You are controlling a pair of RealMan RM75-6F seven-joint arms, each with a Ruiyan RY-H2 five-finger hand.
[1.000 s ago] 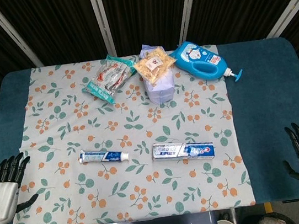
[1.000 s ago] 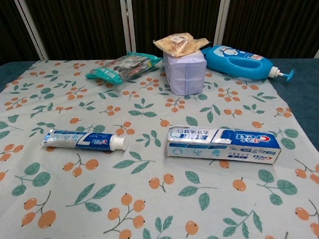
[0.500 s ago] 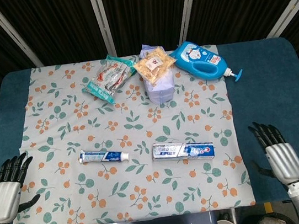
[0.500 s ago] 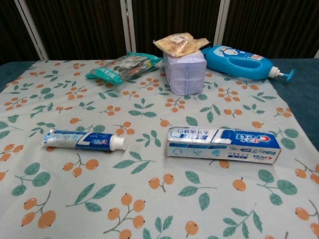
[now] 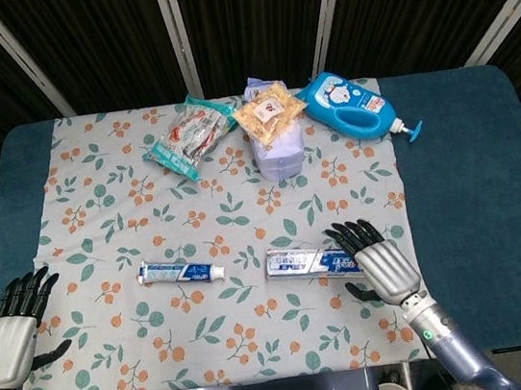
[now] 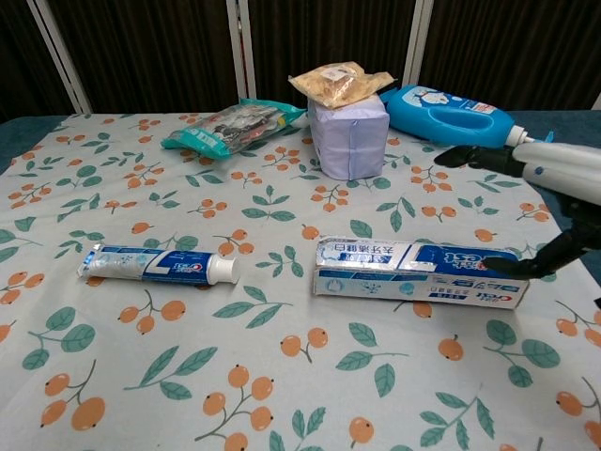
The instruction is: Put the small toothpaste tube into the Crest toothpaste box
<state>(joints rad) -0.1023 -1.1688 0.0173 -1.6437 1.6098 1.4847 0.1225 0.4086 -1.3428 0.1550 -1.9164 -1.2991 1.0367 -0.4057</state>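
A small blue-and-white toothpaste tube [image 5: 180, 271] [image 6: 157, 264] lies flat on the flowered cloth, white cap to the right. Right of it lies the Crest toothpaste box [image 5: 301, 264] [image 6: 416, 272], its open torn end facing the tube. My right hand [image 5: 375, 263] [image 6: 549, 188] hovers over the box's right end with fingers spread, holding nothing; in the chest view its thumb reaches down to the box's top edge. At the cloth's near left corner my left hand [image 5: 9, 328] rests open, well away from the tube, and only the head view shows it.
At the back of the cloth [image 5: 135, 203] are a green snack packet [image 5: 190, 135], a pale wrapped pack [image 5: 278, 149] with a bag of crackers [image 5: 268, 113] on top, and a blue pump bottle [image 5: 356, 107]. Dark blue table surface [image 5: 470, 165] flanks the cloth.
My right hand has swept in from the table's right edge to above the right end of the Crest box. The left hand, tube and box have stayed put.
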